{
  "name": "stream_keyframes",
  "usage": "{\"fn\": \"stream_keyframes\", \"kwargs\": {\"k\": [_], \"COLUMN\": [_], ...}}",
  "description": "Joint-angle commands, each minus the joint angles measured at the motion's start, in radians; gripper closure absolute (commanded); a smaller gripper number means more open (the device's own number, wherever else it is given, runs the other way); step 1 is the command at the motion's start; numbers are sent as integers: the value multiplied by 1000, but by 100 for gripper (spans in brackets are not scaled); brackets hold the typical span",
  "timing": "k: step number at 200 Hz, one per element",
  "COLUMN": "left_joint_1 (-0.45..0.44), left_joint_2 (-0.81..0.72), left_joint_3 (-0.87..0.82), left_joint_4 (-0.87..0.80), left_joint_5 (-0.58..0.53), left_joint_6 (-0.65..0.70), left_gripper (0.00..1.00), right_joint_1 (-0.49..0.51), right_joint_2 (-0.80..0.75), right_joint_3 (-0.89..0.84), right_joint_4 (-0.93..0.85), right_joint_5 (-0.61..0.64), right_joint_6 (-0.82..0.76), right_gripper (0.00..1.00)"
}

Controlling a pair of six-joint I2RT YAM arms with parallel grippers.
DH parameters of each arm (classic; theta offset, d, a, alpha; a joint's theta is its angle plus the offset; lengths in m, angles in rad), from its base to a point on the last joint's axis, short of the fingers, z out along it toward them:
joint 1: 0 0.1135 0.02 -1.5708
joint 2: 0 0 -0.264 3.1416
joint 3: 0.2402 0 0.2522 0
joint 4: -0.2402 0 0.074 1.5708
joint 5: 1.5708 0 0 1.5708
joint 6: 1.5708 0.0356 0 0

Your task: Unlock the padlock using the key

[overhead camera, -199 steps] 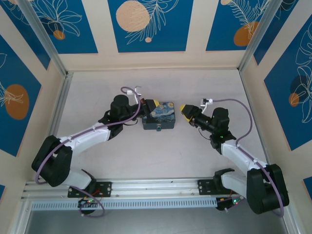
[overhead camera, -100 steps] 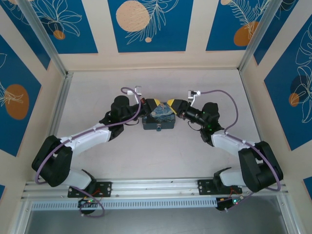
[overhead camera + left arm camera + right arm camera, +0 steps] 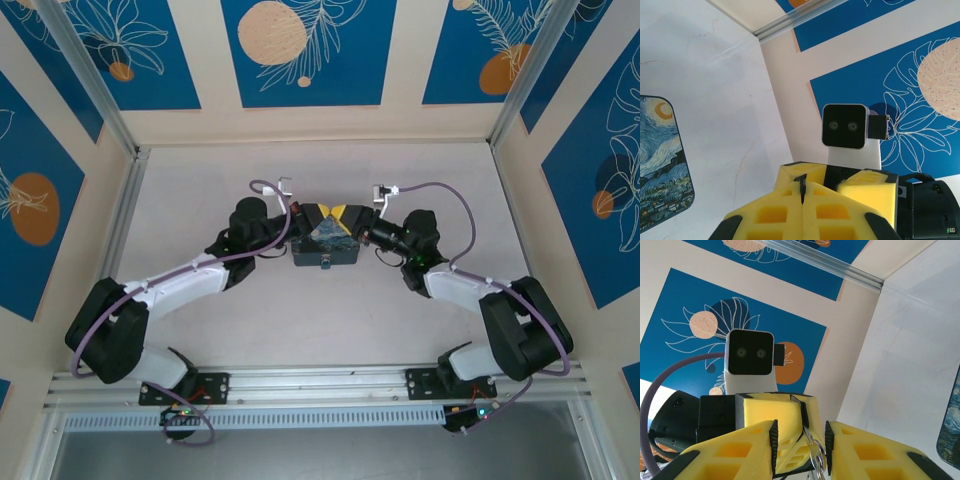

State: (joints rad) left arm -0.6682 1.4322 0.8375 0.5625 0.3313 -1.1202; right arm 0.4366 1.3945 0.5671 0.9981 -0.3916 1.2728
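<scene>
- Where the two arms meet over the blue painted box (image 3: 325, 246), the L gripper (image 3: 802, 192) is pinched tight on the key (image 3: 811, 442).
- R gripper (image 3: 801, 440): spread apart, a finger each side of L's tip.
- Table (image 3: 200, 190): pale, w/ faint cracks.
- Walls (image 3: 405, 70): cream w/ blue leaf panels.

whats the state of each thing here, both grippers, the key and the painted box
left gripper: shut, pinching the key.
right gripper: open, one finger on either side of the key.
key: held in the air where the two grippers meet, not in any lock.
box: lying with its painted lid up, not gripped.
</scene>
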Motion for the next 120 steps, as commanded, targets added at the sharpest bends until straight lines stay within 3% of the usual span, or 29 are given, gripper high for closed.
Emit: {"fn": "stream_keyframes", "kwargs": {"k": [1,120], "left_joint_1": [-11,-12], "left_joint_2": [-24,-28], "left_joint_3": [-3,3], "left_joint_4": [32,21], "left_joint_5": [-13,-20], "left_joint_6": [0,8], "left_gripper": [100,100], "right_joint_1": [13,1], "right_joint_2": [11,-8], "right_joint_3": [17,-56], "right_joint_4": [45,68], "right_joint_5": [22,33], "right_joint_6": [1,6], "right_gripper": [67,74]}}
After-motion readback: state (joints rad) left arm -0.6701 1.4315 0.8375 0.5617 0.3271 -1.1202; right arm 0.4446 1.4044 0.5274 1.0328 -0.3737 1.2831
